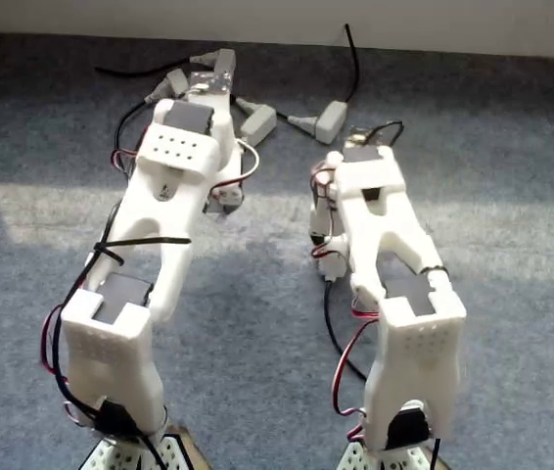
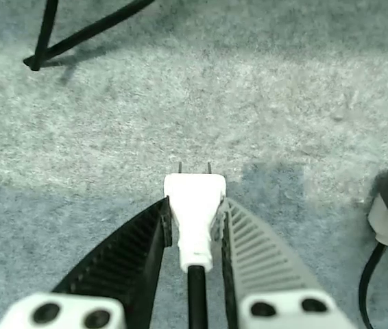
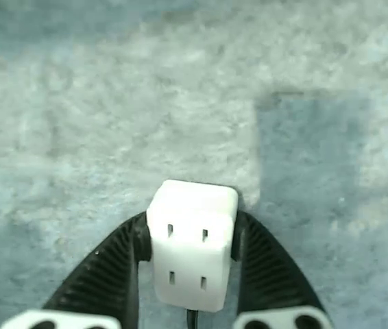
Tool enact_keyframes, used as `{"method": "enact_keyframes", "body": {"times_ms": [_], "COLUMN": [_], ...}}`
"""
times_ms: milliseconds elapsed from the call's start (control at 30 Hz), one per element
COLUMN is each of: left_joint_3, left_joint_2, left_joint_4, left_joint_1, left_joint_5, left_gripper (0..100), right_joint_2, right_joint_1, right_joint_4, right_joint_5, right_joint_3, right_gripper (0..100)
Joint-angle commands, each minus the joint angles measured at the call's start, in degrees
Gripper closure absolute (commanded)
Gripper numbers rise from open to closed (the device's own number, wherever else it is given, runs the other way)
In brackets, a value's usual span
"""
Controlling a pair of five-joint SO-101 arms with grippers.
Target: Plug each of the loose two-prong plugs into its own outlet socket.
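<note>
High view: the left arm (image 1: 174, 186) stretches far across the grey worktop (image 1: 512, 196) to where white cord ends (image 1: 257, 122) lie, with the right arm (image 1: 385, 225) alongside it. Left wrist view: the left pincer (image 2: 195, 218) is clenched on a white two-prong plug (image 2: 194, 195), its prongs pointing away from the camera. Right wrist view: the right pincer (image 3: 190, 233) grasps a white outlet socket (image 3: 192, 205), with its slots facing the camera.
</note>
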Motion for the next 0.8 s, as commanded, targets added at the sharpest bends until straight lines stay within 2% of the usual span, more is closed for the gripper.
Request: {"method": "enact_keyframes", "body": {"times_ms": [0, 200, 367, 600, 767], "left_joint_3": [-3.2, -3.2, -2.9, -2.9, -2.9], "left_joint_2": [-4.1, -4.1, -3.8, -3.5, -3.5], "left_joint_4": [0.0, 0.0, -0.1, -0.4, -0.2], "left_joint_1": [-6.2, -11.7, -11.6, -10.9, -9.5], "left_joint_5": [-0.4, -0.5, -0.4, -0.4, -0.4], "left_gripper": [99, 99, 99, 99, 99], "right_joint_2": [-0.5, 9.0, 20.2, 36.8, 39.4], "right_joint_1": [-6.0, -11.6, -14.9, -16.6, -18.7], "right_joint_4": [-2.4, -0.4, 8.1, 16.1, 20.5], "right_joint_5": [-2.4, -4.2, -7.9, -19.3, -22.8], "right_joint_3": [-1.2, -15.5, -37.3, -66.7, -78.6], "right_gripper": [97.2, 97.2, 97.2, 97.2, 96.9]}}
